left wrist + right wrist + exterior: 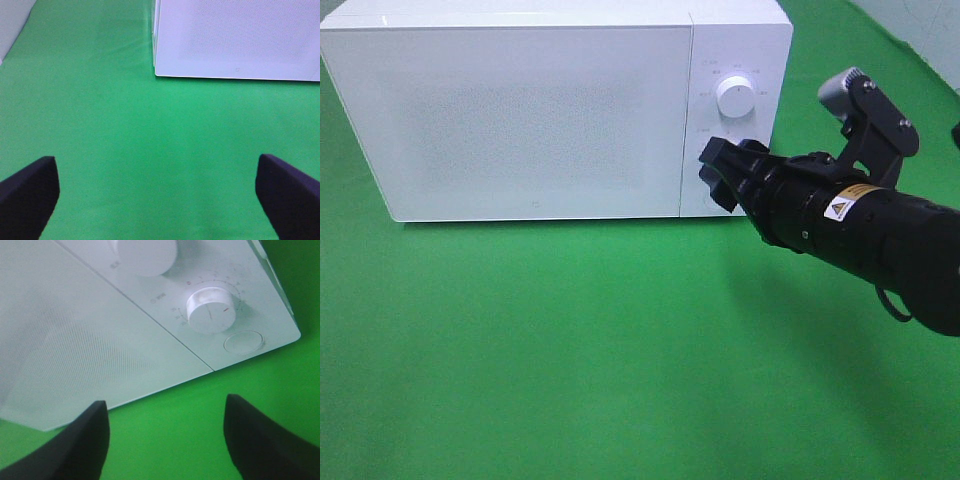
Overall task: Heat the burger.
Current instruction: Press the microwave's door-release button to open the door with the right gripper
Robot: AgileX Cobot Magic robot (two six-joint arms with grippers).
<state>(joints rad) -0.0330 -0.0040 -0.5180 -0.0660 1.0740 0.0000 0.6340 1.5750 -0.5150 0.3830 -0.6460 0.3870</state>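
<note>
Spread right claw [712,172] before closed microwave [520,110]

One white microwave [535,110] on one green counter [570,340]. Two round dials on its panel: upper dial [735,97], lower dial [211,310]. One oval button [243,342]. Two grippers: left gripper [157,200], right gripper [712,172], two fingers apiece.

The right end effector [716,176] reaches forward on its outstretched arm, jaws parted; the left end effector [155,160] gapes wide.
</note>
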